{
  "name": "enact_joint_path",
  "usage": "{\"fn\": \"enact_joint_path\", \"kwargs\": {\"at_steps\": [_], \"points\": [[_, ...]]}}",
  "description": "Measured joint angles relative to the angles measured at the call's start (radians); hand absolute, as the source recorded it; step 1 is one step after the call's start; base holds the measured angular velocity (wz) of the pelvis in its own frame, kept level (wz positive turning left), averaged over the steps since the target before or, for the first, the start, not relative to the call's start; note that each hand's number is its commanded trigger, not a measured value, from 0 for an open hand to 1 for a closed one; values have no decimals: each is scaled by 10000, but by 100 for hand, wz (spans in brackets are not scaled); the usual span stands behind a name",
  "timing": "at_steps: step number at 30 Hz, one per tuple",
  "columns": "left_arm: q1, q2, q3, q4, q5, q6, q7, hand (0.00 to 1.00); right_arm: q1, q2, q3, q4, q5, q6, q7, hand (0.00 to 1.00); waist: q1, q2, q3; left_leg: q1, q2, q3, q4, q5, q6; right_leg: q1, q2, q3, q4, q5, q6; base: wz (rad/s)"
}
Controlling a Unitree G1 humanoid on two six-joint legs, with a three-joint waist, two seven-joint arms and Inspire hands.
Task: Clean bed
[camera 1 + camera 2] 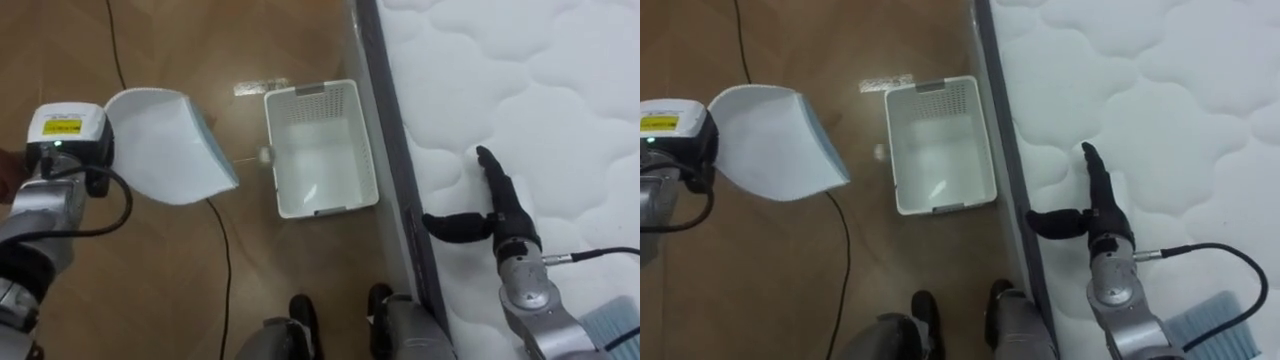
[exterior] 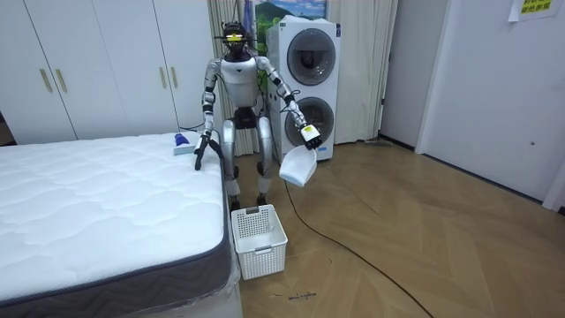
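Observation:
I stand at the side of the bed, whose white quilted mattress (image 1: 520,90) fills the right of the eye views. My left hand (image 1: 65,135) is out over the wooden floor, shut on the handle of a white dustpan (image 1: 165,145) held in the air to the left of a white plastic basket (image 1: 368,150). A small white bit (image 1: 265,153) shows by the basket's left rim. My right hand (image 1: 495,215) is open, fingers straight, thumb out, over the mattress near its edge. A blue brush (image 1: 612,318) lies on the mattress behind that arm.
The basket stands on the floor against the bed's grey side (image 1: 395,150). A pale strip (image 1: 262,86) lies on the floor beyond it. In the room view, stacked washing machines (image 2: 309,79) and white wardrobes (image 2: 88,62) stand behind me.

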Motion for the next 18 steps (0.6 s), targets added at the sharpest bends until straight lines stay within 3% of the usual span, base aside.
{"fn": "enact_joint_path", "kwargs": {"at_steps": [5, 9, 16, 18], "points": [[-358, 36, -227, 134, 128, -18, -291, 100, 11, 3, 90, -13, -129, -2, 4, 0, -128, 32, 18, -33, 8, -16, 66, -3, 3, 15, 1, -32, 9, -4, -4, 1], [-611, 258, -513, 123, 151, -52, -315, 100, 20, -1, 86, -76, -104, -32, -22, 0, -185, 115, 44, -46, 6, -28, 65, -2, 5, 18, -16, -67, -16, -12, -5, 0], [-967, 322, -648, 53, 663, -55, -282, 100, 201, -49, 65, -92, 83, -247, -62, 0, -417, 411, 121, 81, 42, 39, 6, -10, 53, 272, -79, -284, -85, -123, 25, 10], [-1086, 321, -675, 55, 761, -55, -271, 100, 215, -126, 58, -99, 79, -365, -80, 0, -437, 539, 184, 126, 40, 48, -19, -13, 59, 311, -99, -301, -93, -121, 27, -2]]}}
